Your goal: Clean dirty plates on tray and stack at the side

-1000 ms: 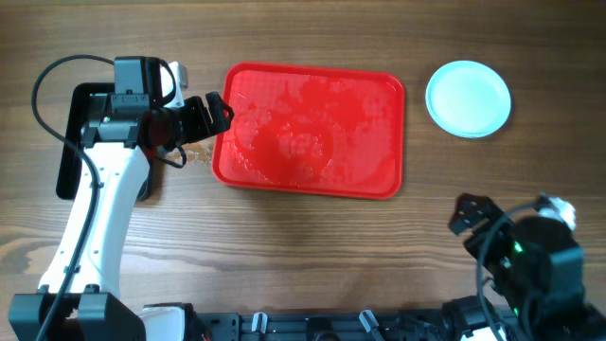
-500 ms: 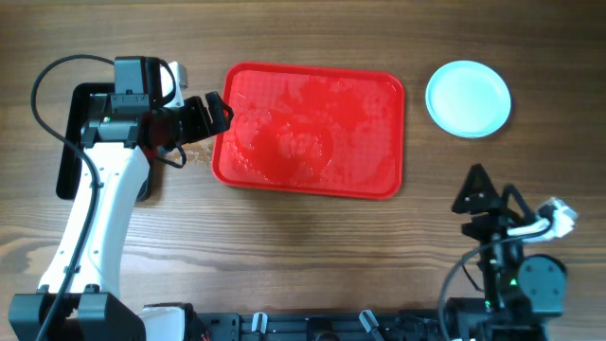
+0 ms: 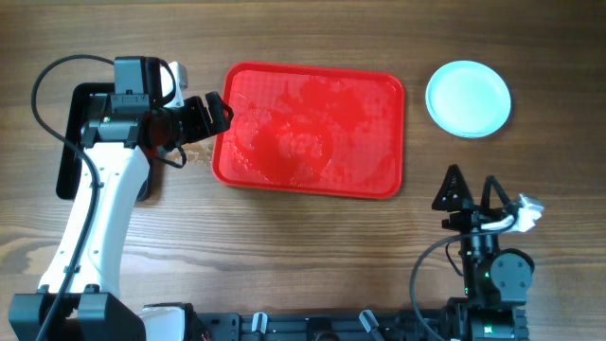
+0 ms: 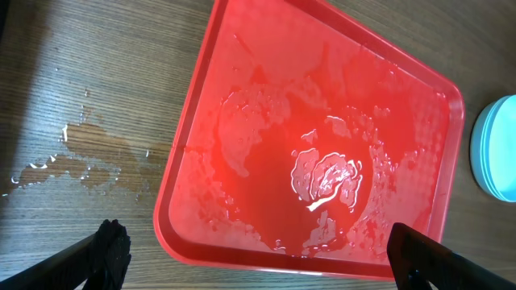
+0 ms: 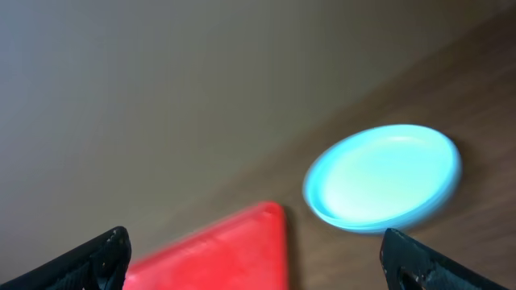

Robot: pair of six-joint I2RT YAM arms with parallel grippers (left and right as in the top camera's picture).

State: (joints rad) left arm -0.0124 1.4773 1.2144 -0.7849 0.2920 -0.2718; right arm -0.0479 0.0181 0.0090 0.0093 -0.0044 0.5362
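Observation:
The red tray (image 3: 379,95) lies at the table's middle, wet with puddles and holding no plates; it also shows in the left wrist view (image 4: 201,105) and the right wrist view (image 5: 226,254). The pale blue plates (image 3: 468,98) sit stacked on the wood to the tray's right, also seen in the right wrist view (image 5: 383,177) and at the left wrist view's right edge (image 4: 500,149). My left gripper (image 3: 212,114) is open and empty at the tray's left rim (image 4: 256,262). My right gripper (image 3: 466,191) is open and empty, near the front edge, below the plates (image 5: 258,258).
A black tray (image 3: 68,142) lies at the far left under my left arm. A small water spill (image 4: 89,153) wets the wood left of the red tray.
My right arm has moved forward away from its base and turned, its gripper now pointing toward the plates. The left arm, tray and plates have not moved.

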